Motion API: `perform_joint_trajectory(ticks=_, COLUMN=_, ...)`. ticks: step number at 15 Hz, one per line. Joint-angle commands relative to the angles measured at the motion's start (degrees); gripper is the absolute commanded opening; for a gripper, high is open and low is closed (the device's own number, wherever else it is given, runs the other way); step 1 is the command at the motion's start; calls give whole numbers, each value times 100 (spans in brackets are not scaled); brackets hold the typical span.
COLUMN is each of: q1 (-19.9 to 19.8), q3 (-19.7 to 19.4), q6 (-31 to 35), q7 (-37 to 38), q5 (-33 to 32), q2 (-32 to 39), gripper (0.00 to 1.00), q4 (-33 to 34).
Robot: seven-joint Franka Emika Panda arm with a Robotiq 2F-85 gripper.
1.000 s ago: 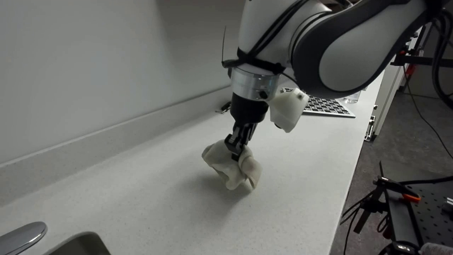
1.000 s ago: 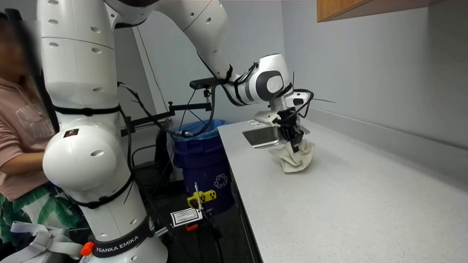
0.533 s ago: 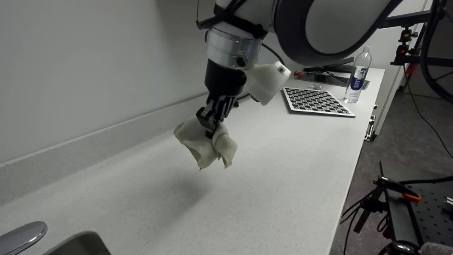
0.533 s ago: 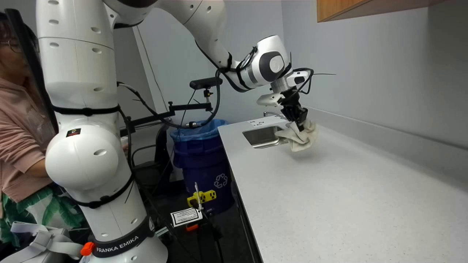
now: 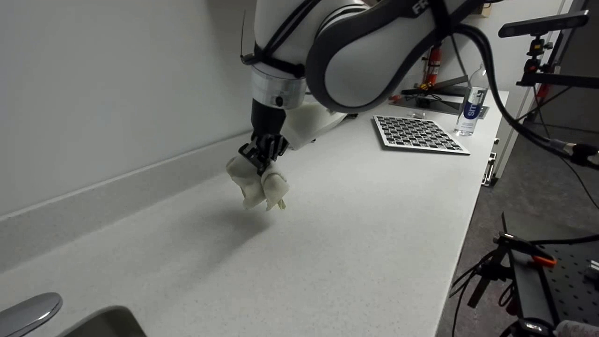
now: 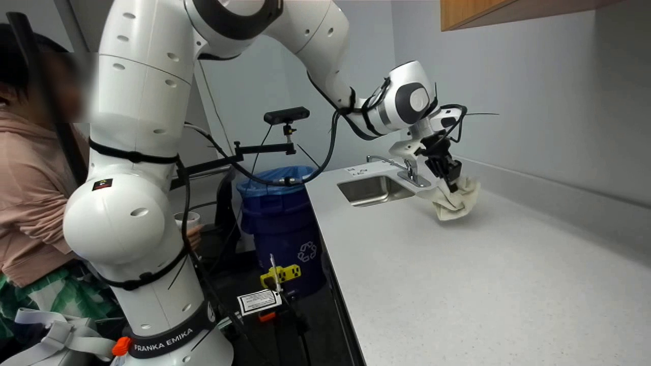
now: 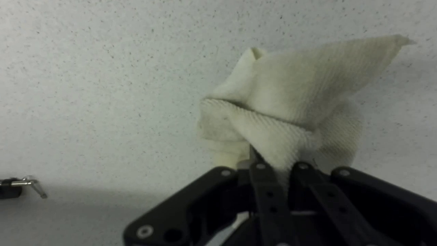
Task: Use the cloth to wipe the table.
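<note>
The cream cloth hangs bunched from my gripper a little above the white speckled table. A shadow lies on the table below it. The cloth and gripper show near the back wall in an exterior view too. In the wrist view the gripper is shut on a fold of the cloth. The cloth's loose corners spread out beyond the fingers, one pointing to the upper right. The fingertips are partly hidden in the folds.
A sink and faucet are set into the counter. A checkered board and a plastic bottle stand at the opposite end. The wall runs along the back. A small metal clip shows in the wrist view.
The gripper has lifted the cloth from close to the table, moved it toward the back wall and away from the sink, and lowered it slightly again. The grip is unchanged.
</note>
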Motion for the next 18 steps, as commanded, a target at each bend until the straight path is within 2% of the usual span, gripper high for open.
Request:
perform_joint_trajectory(ticks=1, q1=73, q3=-123, q6=-256, q7=140, q5=334, q2=782, gripper=2, q4=895)
perform_joint_trajectory(ticks=5, q1=14, q3=-74, q6=-368, q7=16, q5=802, q2=1241, gripper=2, q4=1102)
perform_joint_trajectory(ticks=9, q1=-102, q3=123, q6=-406, q7=-277, q5=1352, q2=1395, gripper=2, q4=1018)
perform_joint_trajectory(ticks=13, q1=-65, q3=189, q6=-314, q7=-434, q5=1589, q2=1128, gripper=2, q4=499)
perform_joint_trajectory(ticks=18, q1=-108, q3=465, q6=-122, q7=-677, q5=1940, q2=427, gripper=2, q4=-738)
